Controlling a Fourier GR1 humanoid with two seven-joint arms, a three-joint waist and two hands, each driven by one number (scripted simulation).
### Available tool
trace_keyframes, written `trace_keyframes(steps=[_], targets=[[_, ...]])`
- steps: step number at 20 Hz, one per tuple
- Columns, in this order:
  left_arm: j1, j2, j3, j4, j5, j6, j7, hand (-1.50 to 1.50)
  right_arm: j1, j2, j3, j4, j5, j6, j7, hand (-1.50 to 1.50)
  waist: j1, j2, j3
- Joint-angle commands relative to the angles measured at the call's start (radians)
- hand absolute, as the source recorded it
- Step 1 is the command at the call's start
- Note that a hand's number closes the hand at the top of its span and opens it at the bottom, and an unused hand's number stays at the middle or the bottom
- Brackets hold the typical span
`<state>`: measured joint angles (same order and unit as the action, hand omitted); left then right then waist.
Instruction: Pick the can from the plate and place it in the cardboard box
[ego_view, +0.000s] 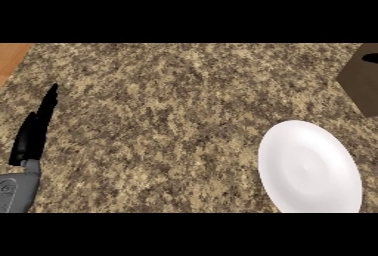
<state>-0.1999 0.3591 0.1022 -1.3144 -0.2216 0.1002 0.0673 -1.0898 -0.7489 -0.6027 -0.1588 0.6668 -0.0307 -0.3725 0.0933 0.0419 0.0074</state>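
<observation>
1. Plate (310, 167): white and round, lying flat on the counter in the lower right of the frame. Its face is bare, and the can appears nowhere in the head view.
2. Cardboard box (363, 77): brown, at the upper right edge of the frame, only partly in view, well apart from the plate.
3. Left hand (35, 127): black, at the left edge of the frame, fingers straight and pointing up, holding nothing. Its grey forearm enters from the lower left corner.
4. Counter (170, 115): speckled brown stone, filling most of the frame; a strip of plain wood shows at the upper left corner.
</observation>
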Motion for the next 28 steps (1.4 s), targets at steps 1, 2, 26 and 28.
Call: trace_keyframes(steps=[1, 2, 26, 28], targets=[[-0.015, 0.006, 0.013, 0.014, 0.000, 0.006, -0.006, 0.00, 0.005, -0.005, -0.093, -0.017, -0.090, -0.038, -0.066, -1.50, -0.005, 0.005, 0.001], [-0.003, 0.002, 0.014, 0.000, 0.005, 0.005, 0.013, 0.00, 0.008, -0.037, -0.109, -0.012, -0.106, -0.011, -0.065, -1.50, -0.006, 0.000, 0.001], [0.068, -0.006, 0.024, -0.045, -0.004, 0.022, -0.001, 0.00, 0.369, -0.398, -0.249, 0.026, -0.235, 0.358, -0.203, -1.50, -0.048, -0.011, 0.006], [0.085, 0.000, 0.044, -0.024, 0.019, 0.008, -0.046, 0.00, 0.412, -0.424, -0.247, 0.028, -0.233, 0.411, -0.231, -1.50, -0.055, -0.014, 0.005]])
